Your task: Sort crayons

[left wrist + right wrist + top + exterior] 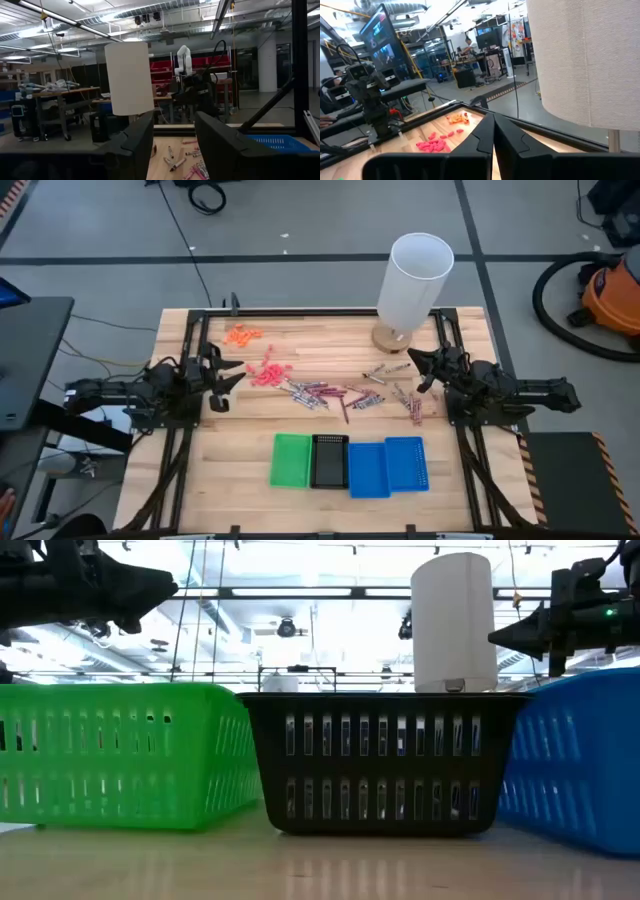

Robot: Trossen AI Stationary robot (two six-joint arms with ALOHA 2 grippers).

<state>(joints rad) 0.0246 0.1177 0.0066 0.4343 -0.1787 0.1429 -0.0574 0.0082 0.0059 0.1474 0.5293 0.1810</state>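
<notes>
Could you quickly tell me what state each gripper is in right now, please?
Left gripper: open, holding nothing.
Right gripper: closed, holding nothing.

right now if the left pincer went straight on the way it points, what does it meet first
Probably nothing soon: the left pincer is raised and points across the table, above the crayons. The first thing in line looks like the right pincer, though depth is unclear.

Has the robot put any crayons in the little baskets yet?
Not yet, as far as the pictures show. The crayons still lie scattered on the wood in the middle of the table, and no crayon shows in the green basket, black basket or blue baskets. Nothing is in hand: the left gripper waits with jaws open, the right gripper with jaws shut. All the sorting is left.
</notes>
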